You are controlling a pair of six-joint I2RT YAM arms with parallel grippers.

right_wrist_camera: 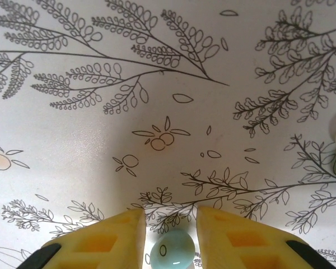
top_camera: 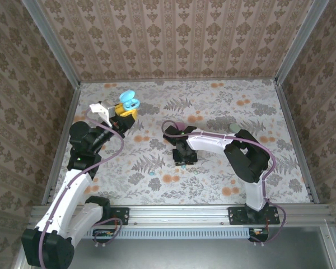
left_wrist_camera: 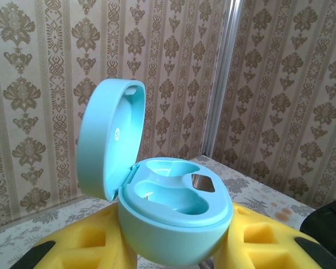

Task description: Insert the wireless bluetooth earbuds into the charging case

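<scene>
Patterned wallpaper walls (top_camera: 173, 33) enclose a floral mat (top_camera: 213, 112). The left gripper (left_wrist_camera: 173, 249) is raised off the mat and pinches the base of the mint-teal charging case (left_wrist_camera: 179, 221) between its yellow fingers (left_wrist_camera: 84, 246). The lid (left_wrist_camera: 109, 145) stands hinged up and to the left, and the moulded wells (left_wrist_camera: 173, 196) face up. The right gripper (right_wrist_camera: 169, 218) is down at the mat and straddles a mint earbud (right_wrist_camera: 169, 250), its jaws slightly apart and perhaps just touching it.

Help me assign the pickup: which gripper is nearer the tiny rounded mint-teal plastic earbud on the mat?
Right. The right gripper straddles the mint-teal earbud, which lies between its yellow fingers. The left gripper is far off to the left, holding the open mint-teal charging case.
</scene>
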